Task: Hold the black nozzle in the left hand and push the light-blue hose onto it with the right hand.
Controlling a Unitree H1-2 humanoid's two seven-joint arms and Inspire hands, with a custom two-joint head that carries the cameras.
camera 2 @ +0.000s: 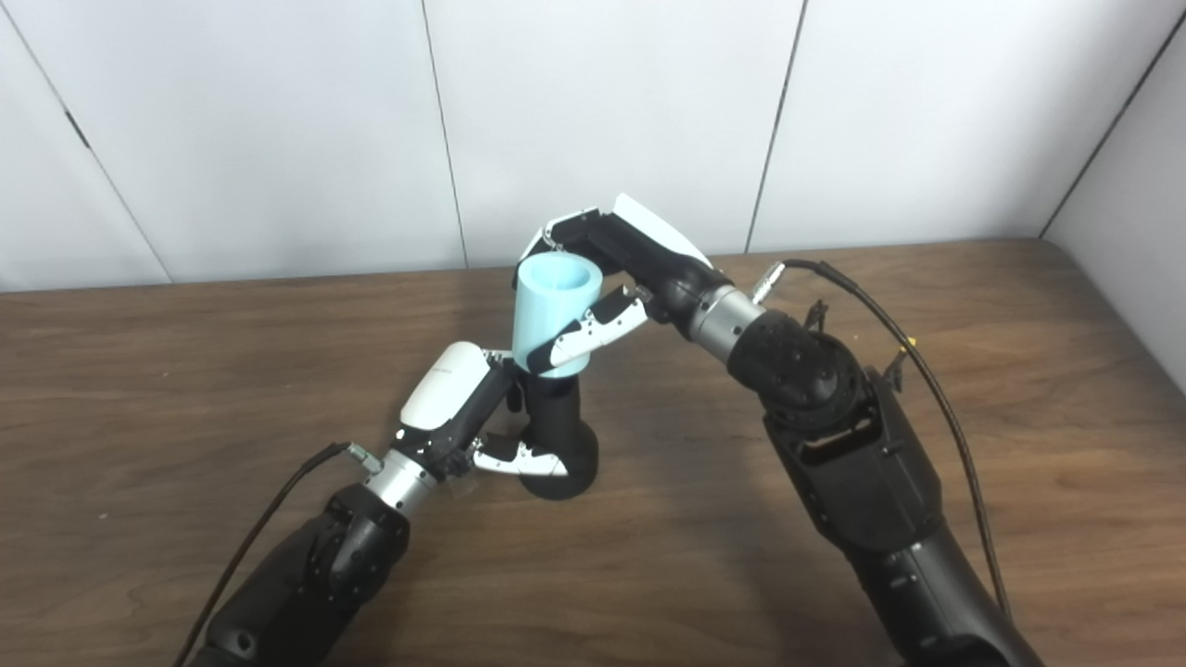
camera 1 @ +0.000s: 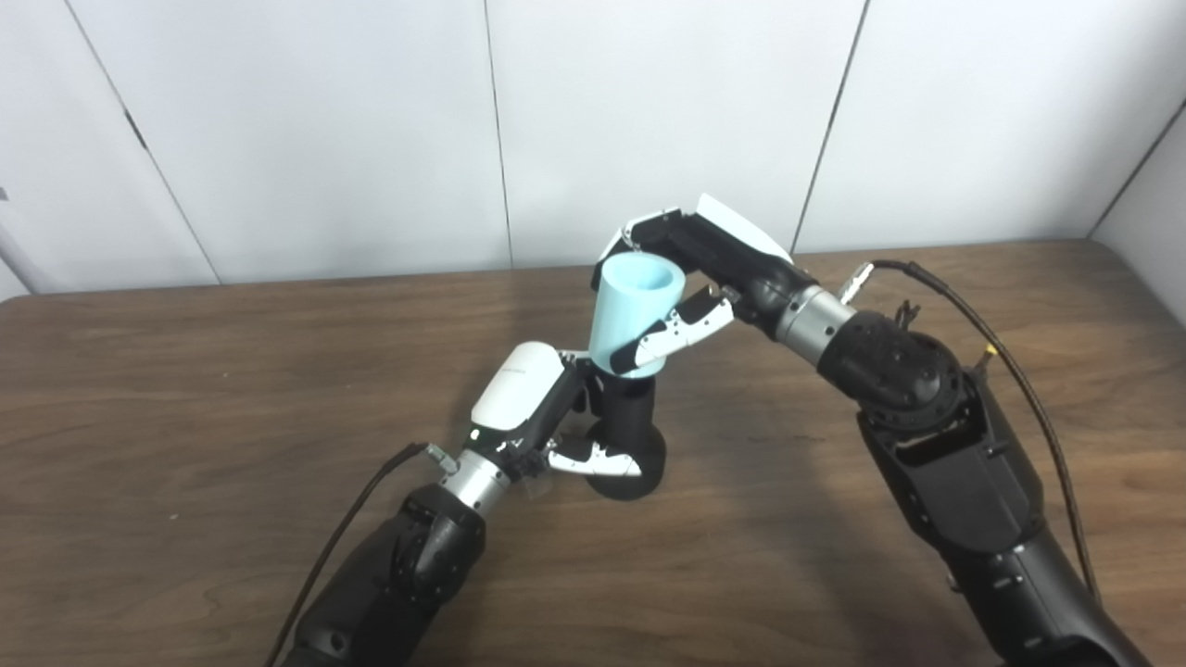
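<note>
Your left hand point(camera 1: 533, 417) is wrapped around the black nozzle point(camera 1: 628, 435), bracing its rounded base on the desk point(camera 1: 232, 389), while your right hand point(camera 1: 690, 278) is closed on the light-blue hose point(camera 1: 632, 310), whose lower end already sits over the nozzle's neck. Keep the hose in line with the nozzle and press straight down; hold the left grip firm so nothing tips. Only the arms' cables lie nearby, well clear.

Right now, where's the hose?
Mid-frame in both eye views, the hose sits upright over the top of the nozzle, gripped by the right robot hand. The left robot hand holds the nozzle just above the table.
</note>
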